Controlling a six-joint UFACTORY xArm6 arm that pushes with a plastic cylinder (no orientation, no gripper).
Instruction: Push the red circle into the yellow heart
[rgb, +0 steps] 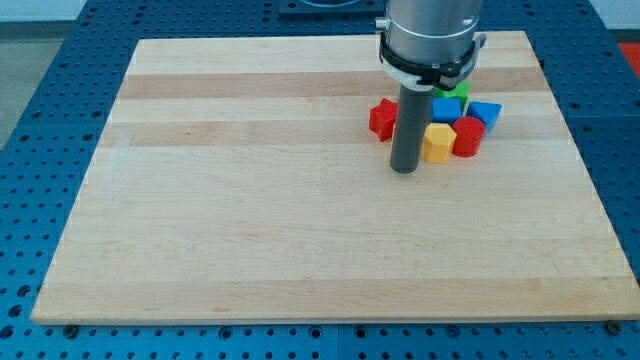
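My tip (404, 170) rests on the wooden board (300, 220) at the left edge of a tight cluster of blocks in the view's upper right. The yellow block (437, 143), whose shape is a hexagon, sits just right of the rod, nearly touching it. The red round block (468, 137) touches the yellow block's right side. A second red block (382, 118), star-like, lies just left of the rod and slightly above the tip.
Two blue blocks (446, 109) (485, 113) sit right behind the yellow and red ones. A green block (456, 92) lies behind them, partly hidden by the arm's body. The board's right edge (575, 150) is near the cluster.
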